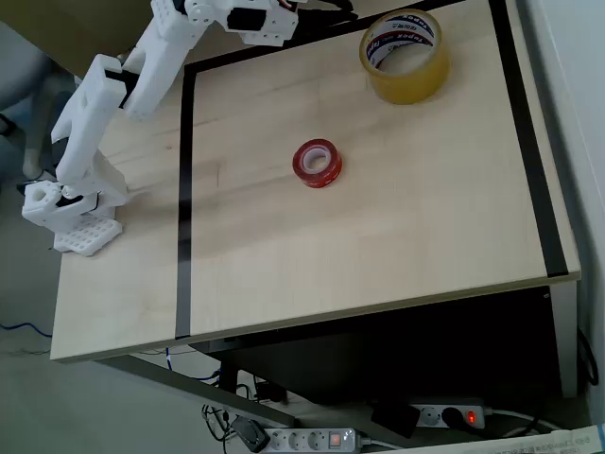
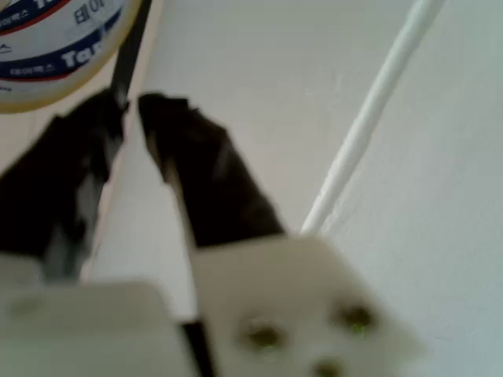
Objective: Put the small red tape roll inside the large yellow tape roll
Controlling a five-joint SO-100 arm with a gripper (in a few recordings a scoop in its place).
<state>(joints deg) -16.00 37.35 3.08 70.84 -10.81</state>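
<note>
A wooden tabletop (image 1: 378, 246) edged with black tape lines, seen from above. The red roll (image 1: 317, 163) lies flat near the middle of the tabletop, on its own, with bare wood all round it. The yellow roll (image 1: 405, 55) lies flat too, towards the top right corner in the overhead view, well apart from the red roll; its white core with red and blue print faces up and looks empty. The white arm (image 1: 123, 90) stretches down the left side of the overhead view, and reaches across the top edge past the left black line, ending not far left of the yellow roll. Where exactly its tip ends there is hard to make out. In the wrist view the pincer (image 2: 131, 106) shows two dark fingers (image 2: 212, 181) whose tips sit close together with only a thin gap between them and nothing held, so it looks nearly closed and empty. Past the fingertips, at the top left of the wrist view, part of the yellow roll's printed core shows. Judging from this, the task has hardly begun: the red roll is not grasped, not lifted, and not inside the yellow one. Left to do: reach the red roll, grip it, carry it across, and drop it into the yellow roll's centre.
</note>
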